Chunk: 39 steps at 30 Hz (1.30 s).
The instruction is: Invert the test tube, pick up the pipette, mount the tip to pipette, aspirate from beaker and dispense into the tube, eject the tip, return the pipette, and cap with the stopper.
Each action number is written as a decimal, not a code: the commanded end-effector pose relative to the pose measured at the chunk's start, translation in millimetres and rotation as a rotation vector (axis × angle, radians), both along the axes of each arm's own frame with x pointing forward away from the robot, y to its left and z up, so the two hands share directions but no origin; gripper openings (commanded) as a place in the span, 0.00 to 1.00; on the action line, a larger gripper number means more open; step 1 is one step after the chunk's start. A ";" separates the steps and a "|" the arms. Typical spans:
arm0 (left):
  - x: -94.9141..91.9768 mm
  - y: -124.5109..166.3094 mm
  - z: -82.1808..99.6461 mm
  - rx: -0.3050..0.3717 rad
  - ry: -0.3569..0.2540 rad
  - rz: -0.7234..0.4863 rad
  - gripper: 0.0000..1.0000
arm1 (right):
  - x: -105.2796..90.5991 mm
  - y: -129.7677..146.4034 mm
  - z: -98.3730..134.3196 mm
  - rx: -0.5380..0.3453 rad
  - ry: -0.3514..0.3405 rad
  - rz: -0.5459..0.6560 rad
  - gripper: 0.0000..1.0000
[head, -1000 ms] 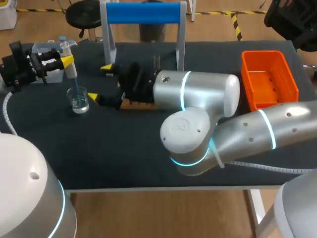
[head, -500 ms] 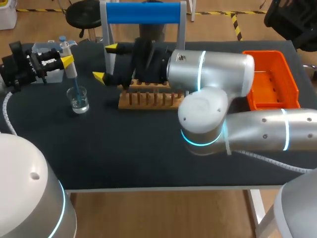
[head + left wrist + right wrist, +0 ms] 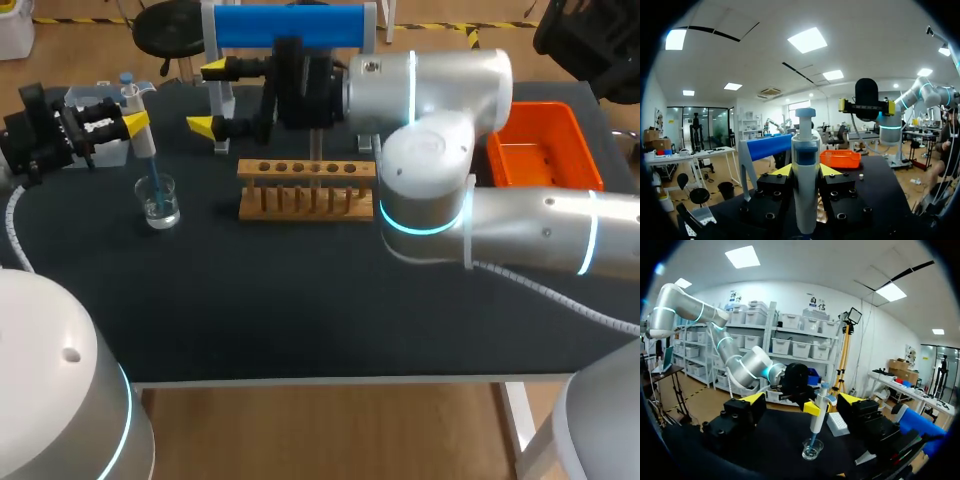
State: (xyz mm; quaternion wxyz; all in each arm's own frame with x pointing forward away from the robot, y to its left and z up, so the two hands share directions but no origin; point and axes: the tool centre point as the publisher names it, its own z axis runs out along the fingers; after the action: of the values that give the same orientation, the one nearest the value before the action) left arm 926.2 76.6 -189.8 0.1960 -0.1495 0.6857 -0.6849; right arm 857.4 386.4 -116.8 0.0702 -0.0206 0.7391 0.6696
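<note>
My left gripper (image 3: 135, 122) is shut on the white pipette (image 3: 145, 150) at the table's far left. The pipette's blue tip dips into the small glass beaker (image 3: 160, 203) of clear liquid. In the left wrist view the pipette (image 3: 805, 190) stands upright between the fingers of the left gripper (image 3: 805, 171). My right gripper (image 3: 208, 98) hangs open and empty high above the wooden rack (image 3: 305, 192), to the right of the pipette. A clear test tube (image 3: 315, 160) stands in that rack. The right wrist view looks across at the pipette (image 3: 819, 415) and the beaker (image 3: 812, 449), ahead of the right gripper (image 3: 801, 400).
An orange basket (image 3: 545, 150) sits at the back right. A stand with a blue roller (image 3: 290, 25) rises at the back, close behind my right gripper. A tip box (image 3: 95, 100) lies beside the left gripper. Bare dark mat covers the front half of the table.
My right arm has risen higher above the rack, its gripper staying open. The left arm, pipette and beaker have not moved.
</note>
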 end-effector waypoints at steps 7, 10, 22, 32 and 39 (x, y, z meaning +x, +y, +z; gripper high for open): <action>-0.5 -1.2 -0.4 0.000 -0.003 0.004 0.00 | 2.1 13.7 12.6 -0.054 0.010 0.389 0.02; -0.5 -1.2 -0.4 0.000 -0.003 0.004 0.00 | 1.5 19.9 14.2 -0.050 0.019 0.406 0.00; -0.5 -1.2 -0.4 0.000 -0.003 0.004 0.00 | 5.2 43.5 19.7 0.009 0.099 0.472 0.00; -0.5 -1.2 -0.4 0.000 -0.003 0.004 0.00 | 12.5 60.8 28.0 0.063 0.151 0.513 0.00; -0.5 -1.2 -0.4 0.000 -0.003 0.004 0.00 | 17.6 75.5 27.8 0.073 0.163 0.515 0.00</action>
State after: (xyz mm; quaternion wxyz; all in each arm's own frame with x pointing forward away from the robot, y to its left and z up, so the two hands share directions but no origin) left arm 926.2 76.4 -189.9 0.1962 -0.1496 0.6856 -0.6849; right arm 868.7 452.7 -87.3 -0.1353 -0.1259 0.6947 0.6952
